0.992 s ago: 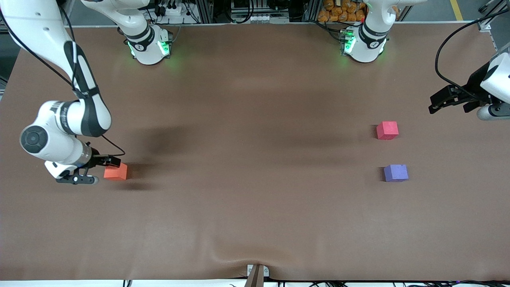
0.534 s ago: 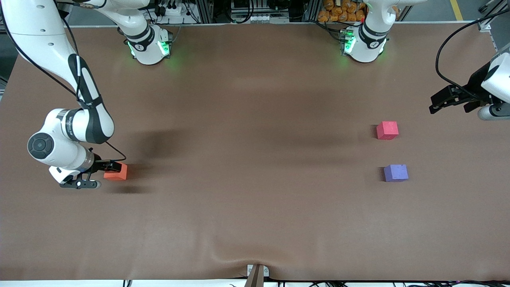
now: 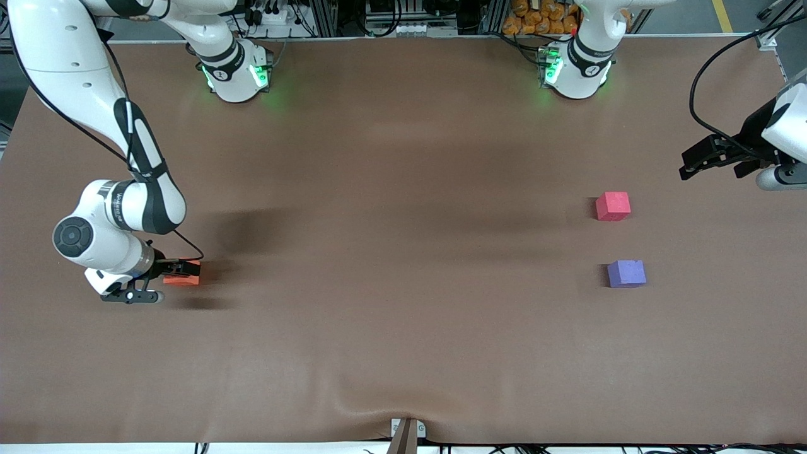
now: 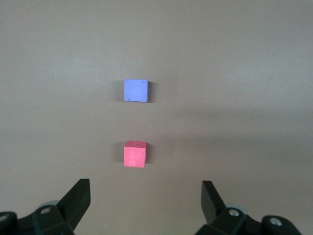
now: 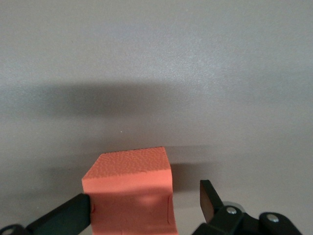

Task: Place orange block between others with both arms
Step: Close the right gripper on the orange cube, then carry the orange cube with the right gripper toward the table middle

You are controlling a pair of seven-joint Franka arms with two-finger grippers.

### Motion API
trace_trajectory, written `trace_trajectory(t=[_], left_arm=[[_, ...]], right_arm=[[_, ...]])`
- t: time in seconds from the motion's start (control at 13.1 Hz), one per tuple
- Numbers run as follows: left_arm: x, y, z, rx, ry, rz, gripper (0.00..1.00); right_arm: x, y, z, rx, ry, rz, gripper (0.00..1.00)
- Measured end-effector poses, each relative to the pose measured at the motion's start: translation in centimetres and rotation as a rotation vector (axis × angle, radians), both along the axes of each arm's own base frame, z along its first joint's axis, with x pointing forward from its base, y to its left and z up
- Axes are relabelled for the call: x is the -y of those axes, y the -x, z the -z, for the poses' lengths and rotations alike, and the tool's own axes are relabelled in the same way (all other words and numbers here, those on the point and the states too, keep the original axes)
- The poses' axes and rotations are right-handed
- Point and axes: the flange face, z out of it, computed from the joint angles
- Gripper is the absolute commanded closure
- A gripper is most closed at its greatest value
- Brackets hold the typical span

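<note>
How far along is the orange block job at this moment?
Nothing is placed yet. The orange block sits on the table at the right arm's end, with the right gripper open around it, fingers not yet closed. The left gripper waits open above the table near the red block and purple block, whose gap is unfilled. Left: grasp, carry across, presumably hand over, and set it between them.

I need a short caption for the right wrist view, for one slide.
Right pincer, open, straddling the orange block on the brown table, one finger touching it.
</note>
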Motion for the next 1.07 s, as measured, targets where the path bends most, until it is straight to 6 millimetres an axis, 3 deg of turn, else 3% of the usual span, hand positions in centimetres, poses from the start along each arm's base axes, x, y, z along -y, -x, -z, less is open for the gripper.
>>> trace_trajectory(t=[0.84, 0.92, 0.99, 1.07], left_arm=[[0.00, 0.00, 0.01, -0.001, 0.000, 0.000, 0.00], [0.00, 0.00, 0.01, -0.001, 0.000, 0.000, 0.00], [0.00, 0.00, 0.01, -0.001, 0.000, 0.000, 0.00], [0.00, 0.00, 0.01, -0.001, 0.000, 0.000, 0.00]], right_arm=[[-0.94, -0.15, 0.02, -0.036, -0.025, 0.001, 0.00], [-0.90, -0.14, 0.02, -0.036, -0.025, -0.009, 0.29], [-0.78, -0.12, 0.04, -0.038, -0.026, -0.030, 0.64], [-0.56, -0.08, 0.06, -0.041, -0.028, -0.052, 0.89]])
